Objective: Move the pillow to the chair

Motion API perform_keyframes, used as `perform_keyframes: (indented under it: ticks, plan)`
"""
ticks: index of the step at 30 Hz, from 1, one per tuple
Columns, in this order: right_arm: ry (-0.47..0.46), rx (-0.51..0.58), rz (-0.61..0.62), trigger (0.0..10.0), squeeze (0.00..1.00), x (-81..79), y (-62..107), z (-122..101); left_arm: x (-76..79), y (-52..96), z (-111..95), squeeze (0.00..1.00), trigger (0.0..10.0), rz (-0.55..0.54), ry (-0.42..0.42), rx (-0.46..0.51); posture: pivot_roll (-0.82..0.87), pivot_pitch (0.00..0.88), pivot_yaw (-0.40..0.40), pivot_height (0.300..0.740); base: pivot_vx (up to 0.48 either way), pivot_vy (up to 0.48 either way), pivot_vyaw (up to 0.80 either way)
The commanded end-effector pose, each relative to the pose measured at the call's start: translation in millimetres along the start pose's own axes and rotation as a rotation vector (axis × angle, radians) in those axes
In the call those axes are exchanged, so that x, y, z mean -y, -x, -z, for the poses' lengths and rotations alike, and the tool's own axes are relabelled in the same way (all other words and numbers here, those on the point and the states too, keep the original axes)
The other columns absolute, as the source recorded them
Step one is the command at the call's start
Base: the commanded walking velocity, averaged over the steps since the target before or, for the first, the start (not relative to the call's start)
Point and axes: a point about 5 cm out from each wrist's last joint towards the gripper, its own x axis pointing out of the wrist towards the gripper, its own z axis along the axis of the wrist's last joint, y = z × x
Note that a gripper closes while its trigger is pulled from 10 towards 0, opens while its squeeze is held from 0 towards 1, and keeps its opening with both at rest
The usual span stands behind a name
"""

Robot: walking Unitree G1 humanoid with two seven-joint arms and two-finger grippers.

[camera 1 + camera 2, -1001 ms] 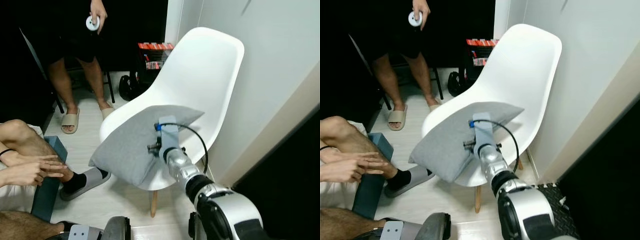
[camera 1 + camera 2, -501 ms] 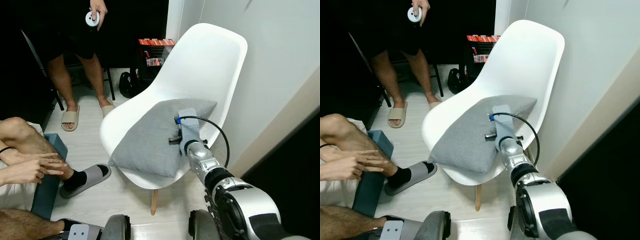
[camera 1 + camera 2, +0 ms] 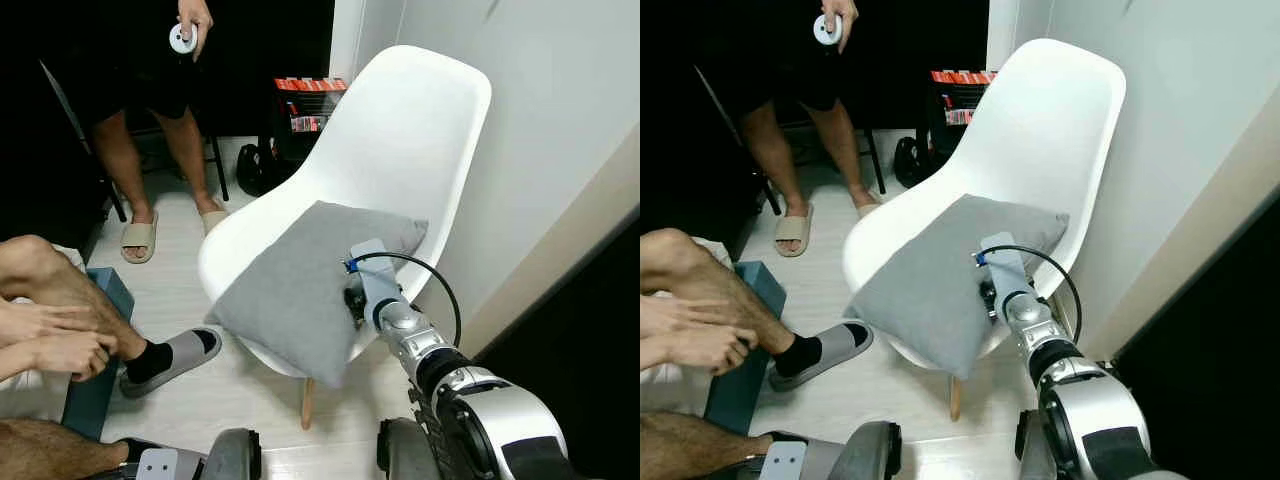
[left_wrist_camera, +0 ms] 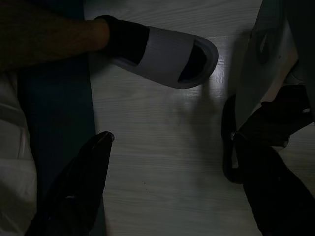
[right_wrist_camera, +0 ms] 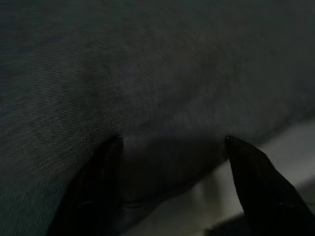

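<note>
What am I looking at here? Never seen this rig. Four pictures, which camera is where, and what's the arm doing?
It is a humanoid robot with two silver arms, each ending in two long black fingers. The two wide pictures come from a stereo camera on its head, looking down and forward. The two dark ones come from cameras on the wrists, looking along the fingers.

In the head views, the right gripper is pressed against a grey pillow that lies on the seat of a white chair, one corner hanging over the front edge. In the right wrist view its fingers stand spread with pillow fabric between them. The left gripper hangs open over the floor near a slipper.

Two people are nearby: one standing, one seated at the left.
</note>
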Motion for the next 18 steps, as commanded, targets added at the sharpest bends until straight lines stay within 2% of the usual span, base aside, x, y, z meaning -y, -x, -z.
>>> perform_keyframes:
  ticks: [1, 4, 5, 6, 7, 9, 10, 12, 13, 18]
  plan:
    - [-0.031, 0.009, -0.081, 10.0, 1.0, -10.3, 0.1, 3.2, 30.2, 10.3, 28.1, 0.0, 10.0, 0.127, -0.062, -0.111, 0.08, 0.184, -0.096, 0.579, 0.0, 0.0, 0.0]
    - [-0.179, 0.096, -0.264, 10.0, 0.95, -24.5, 0.2, -10.8, 31.0, 10.6, 28.5, 0.0, 10.0, 0.129, -0.061, -0.112, 0.07, 0.181, -0.096, 0.579, 0.0, 0.0, 0.0]
    - [-0.236, 0.126, -0.3, 10.0, 0.0, -25.6, 0.4, -16.5, 31.3, 10.6, 28.4, 0.0, 10.0, 0.129, -0.061, -0.112, 0.07, 0.177, -0.095, 0.579, 0.0, 0.0, 0.0]
    - [-0.297, 0.158, -0.325, 10.0, 0.0, -25.3, 0.6, -22.5, 31.6, 10.5, 28.2, 0.0, 10.0, 0.13, -0.061, -0.112, 0.07, 0.176, -0.094, 0.579, 0.0, 0.0, 0.0]
    - [-0.297, 0.158, -0.325, 10.0, 0.0, -25.3, 0.6, -22.5, 31.6, 10.5, 28.2, 0.0, 10.0, 0.13, -0.061, -0.112, 0.07, 0.176, -0.094, 0.579, 0.0, 0.0, 0.0]
    - [-0.382, 0.211, -0.355, 10.0, 0.0, -22.6, 1.3, -31.5, 32.3, 10.3, 27.3, 0.0, 10.0, 0.132, -0.062, -0.11, 0.07, 0.173, -0.094, 0.579, 0.0, 0.0, 0.0]
    - [-0.382, 0.211, -0.355, 10.0, 0.0, -22.6, 1.3, -31.5, 32.3, 10.3, 27.3, 0.0, 10.0, 0.132, -0.062, -0.11, 0.07, 0.173, -0.094, 0.579, 0.0, 0.0, 0.0]
    - [-0.452, 0.245, -0.394, 10.0, 0.0, -20.3, 2.4, -35.8, 32.5, 9.7, 25.6, 0.0, 10.0, 0.133, -0.064, -0.106, 0.07, 0.17, -0.092, 0.579, 0.0, 0.0, 0.0]
    - [-0.452, 0.245, -0.394, 10.0, 0.0, -20.3, 2.4, -35.8, 32.5, 9.7, 25.6, 0.0, 10.0, 0.133, -0.064, -0.106, 0.07, 0.17, -0.092, 0.579, 0.0, 0.0, 0.0]
    - [-0.568, 0.276, -0.481, 10.0, 0.0, -19.6, 5.1, -34.9, 30.7, 8.1, 21.9, 0.0, 10.0, 0.13, -0.067, -0.097, 0.07, 0.156, -0.094, 0.584, 0.0, 0.0, 0.0]
